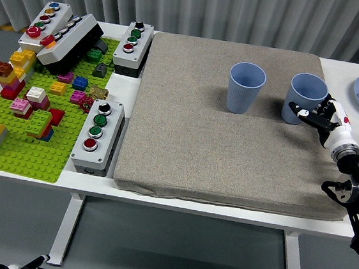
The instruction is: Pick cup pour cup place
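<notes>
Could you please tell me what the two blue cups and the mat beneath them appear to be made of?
The left cup and right cup look like matte plastic, possibly coated paper: thin rims, finely ribbed blue walls, no gloss. The mat looks like coarse woven fabric or felt over a soft pad: speckled grey-brown texture with rounded, slightly sagging edges.
</notes>
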Controlling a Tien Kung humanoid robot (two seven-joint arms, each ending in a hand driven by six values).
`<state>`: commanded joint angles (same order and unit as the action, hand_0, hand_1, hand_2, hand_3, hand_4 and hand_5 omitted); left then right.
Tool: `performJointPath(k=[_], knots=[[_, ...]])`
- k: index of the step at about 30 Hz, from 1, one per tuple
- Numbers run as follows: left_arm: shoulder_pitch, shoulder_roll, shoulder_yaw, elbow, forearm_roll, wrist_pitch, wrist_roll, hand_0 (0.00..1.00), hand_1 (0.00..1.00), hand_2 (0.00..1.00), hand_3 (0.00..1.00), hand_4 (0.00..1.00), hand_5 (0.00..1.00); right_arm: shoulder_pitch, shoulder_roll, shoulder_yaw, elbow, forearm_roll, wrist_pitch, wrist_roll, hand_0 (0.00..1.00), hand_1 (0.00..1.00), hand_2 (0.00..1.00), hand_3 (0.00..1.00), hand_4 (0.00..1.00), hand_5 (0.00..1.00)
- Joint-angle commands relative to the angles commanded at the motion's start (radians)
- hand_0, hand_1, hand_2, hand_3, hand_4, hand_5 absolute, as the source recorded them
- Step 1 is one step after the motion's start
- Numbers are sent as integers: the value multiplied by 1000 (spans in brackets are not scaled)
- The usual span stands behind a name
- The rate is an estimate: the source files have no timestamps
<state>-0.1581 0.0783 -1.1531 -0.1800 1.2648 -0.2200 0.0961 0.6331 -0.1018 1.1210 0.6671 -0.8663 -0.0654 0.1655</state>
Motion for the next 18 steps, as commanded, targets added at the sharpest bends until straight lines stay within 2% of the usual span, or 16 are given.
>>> performJointPath(k=[4, 5, 11, 18], knots=[[1, 0, 1, 0, -1, 0, 0, 829, 838, 913, 815, 634, 998, -1, 2, -1, -1, 3, -6, 3, 737, 602, 507, 585, 767, 139], [1, 0, 1, 0, -1, 0, 0, 829, 838, 913, 815, 634, 998, 0, 2, -1, 0, 4, -9, 4, 700, 575, 485, 561, 680, 46], [-1, 0, -1, 0, -2, 0, 0, 829, 838, 912, 815, 635, 998, 1, -1, 5, 11, -5, -13, 0, 705, 578, 486, 560, 688, 54], [-1, 3, -18, 0, 9, 1, 0, 829, 838, 912, 814, 635, 998, 9, -47, -40, 74, -143, -68, -20, 705, 585, 488, 558, 688, 56]])
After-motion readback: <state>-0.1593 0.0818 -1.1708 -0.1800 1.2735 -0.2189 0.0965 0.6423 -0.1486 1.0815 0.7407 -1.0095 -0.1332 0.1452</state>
